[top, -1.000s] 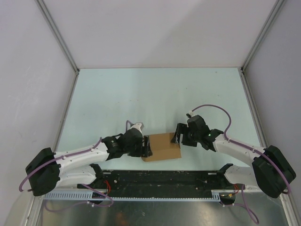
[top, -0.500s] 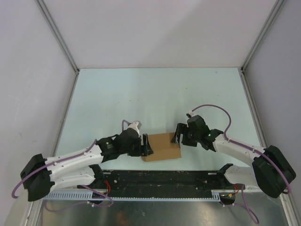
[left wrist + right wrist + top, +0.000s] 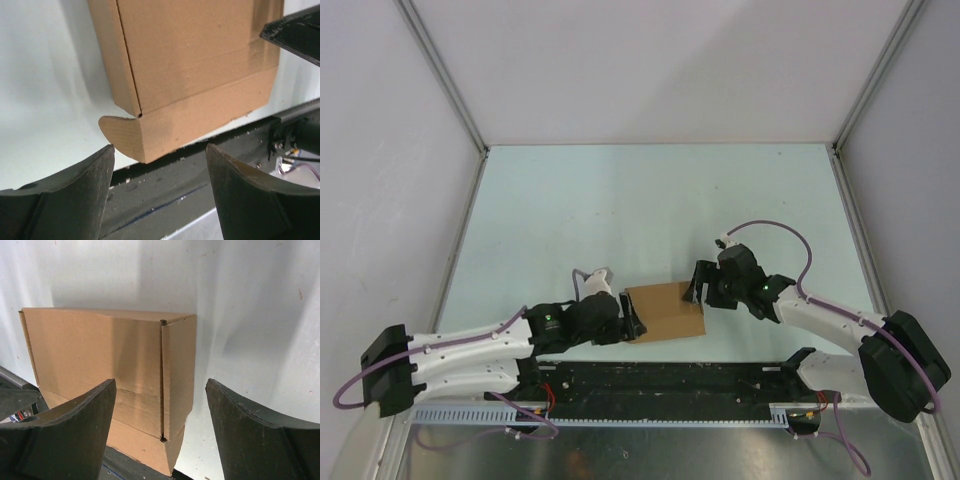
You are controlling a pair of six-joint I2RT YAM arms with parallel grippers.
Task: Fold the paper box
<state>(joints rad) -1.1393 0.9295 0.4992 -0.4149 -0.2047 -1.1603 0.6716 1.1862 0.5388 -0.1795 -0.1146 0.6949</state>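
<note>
A: Where's the plain brown thin-cardboard paper box (image 3: 665,312)?
B: Lying on the pale green counter (image 3: 620,200), at the 6 o'clock edge, between the two arms. Looks mostly closed up.
A: Left end effector (image 3: 629,322)?
B: Fingers spread wide, pinching nothing, at the box's 9 o'clock end. A rounded brown tab (image 3: 114,129) pokes out at the near corner just ahead of it. Probably lined up to tuck that.
A: Right end effector (image 3: 698,286)?
B: Also spread and empty, at the box's 2 o'clock corner. Reads as a brace so the box doesn't slide when pushed.
A: Contact?
B: Can't tell for either.
</note>
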